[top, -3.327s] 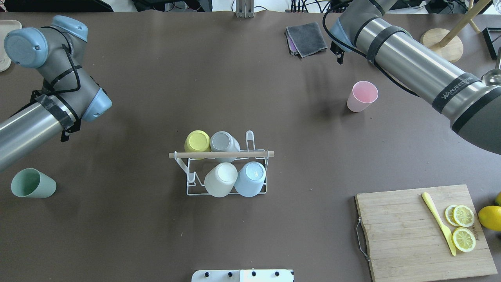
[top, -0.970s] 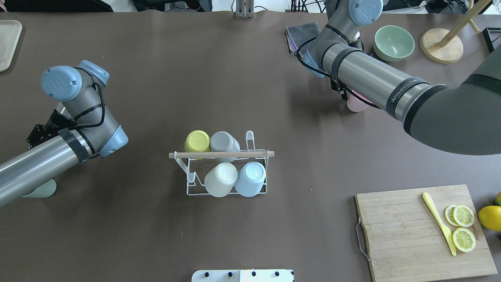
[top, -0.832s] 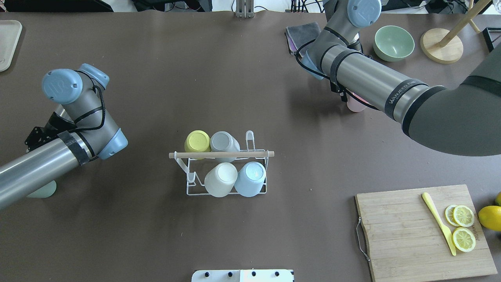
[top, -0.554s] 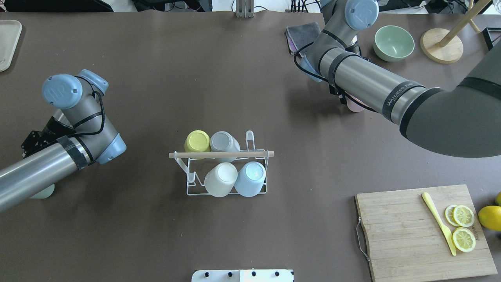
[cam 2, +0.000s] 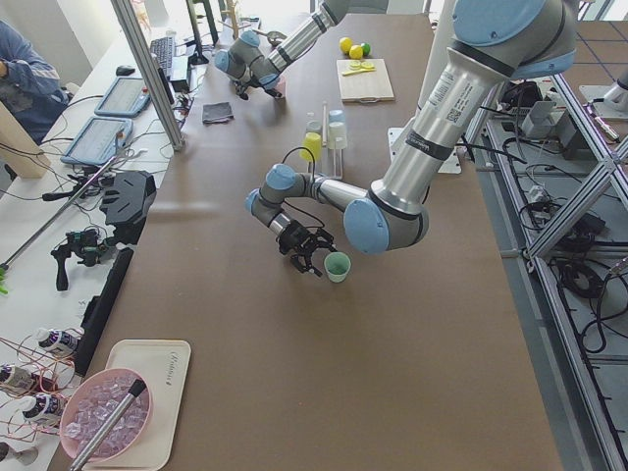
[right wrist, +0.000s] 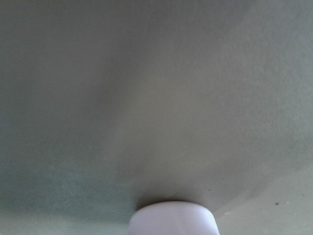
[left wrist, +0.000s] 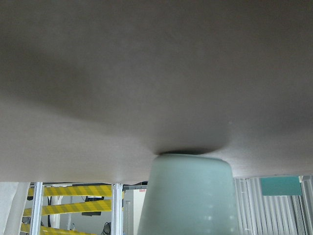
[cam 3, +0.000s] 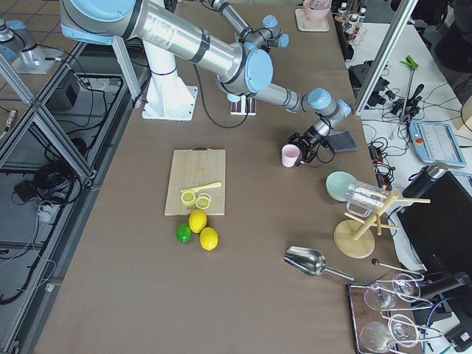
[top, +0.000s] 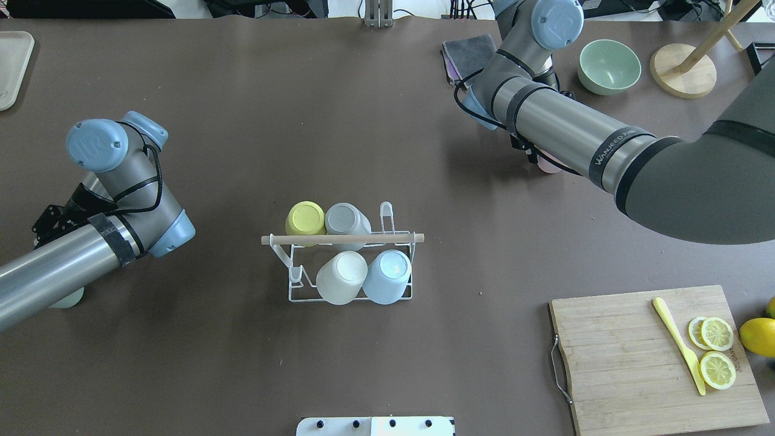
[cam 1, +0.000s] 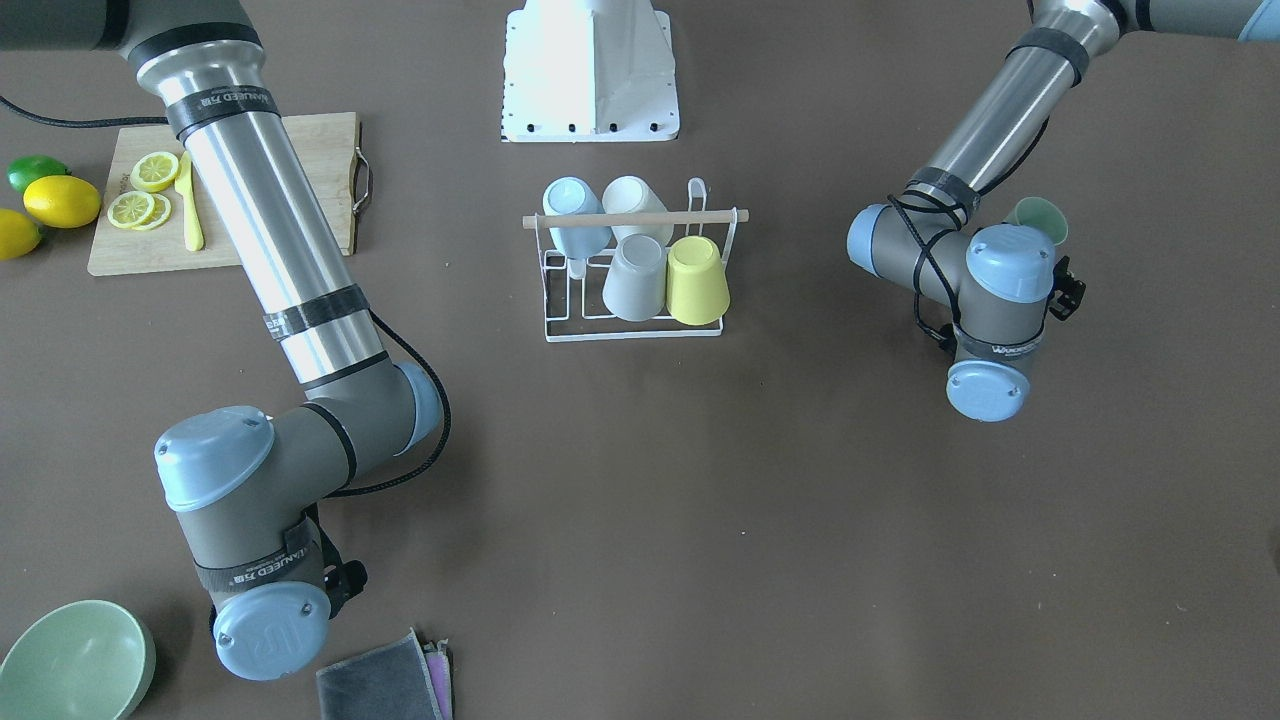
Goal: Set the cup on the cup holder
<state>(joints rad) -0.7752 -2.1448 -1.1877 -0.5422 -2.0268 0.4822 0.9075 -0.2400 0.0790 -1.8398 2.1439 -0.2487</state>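
The white wire cup holder (top: 296, 290) with a wooden rod handle stands mid-table and holds a yellow, a grey, a cream and a light blue cup upside down. A green cup (cam 2: 338, 266) stands upright at the robot's left, mostly hidden under the left arm in the overhead view (top: 68, 297). My left gripper (cam 2: 310, 257) is low beside it and open. A pink cup (cam 3: 290, 155) stands upright at the far right, mostly hidden in the overhead view (top: 550, 165). My right gripper (cam 3: 305, 150) is right beside it and open.
A wooden cutting board (top: 629, 357) with lemon slices and a yellow knife lies at the near right, with lemons beside it. A green bowl (top: 608, 65), a grey cloth (top: 466, 53) and a wooden stand (top: 684, 69) sit at the far right. A tray (top: 12, 60) is far left.
Both arms have swung in and down: the left arm now covers the green cup and the right arm covers the pink cup. Neither cup nor the rack has moved.
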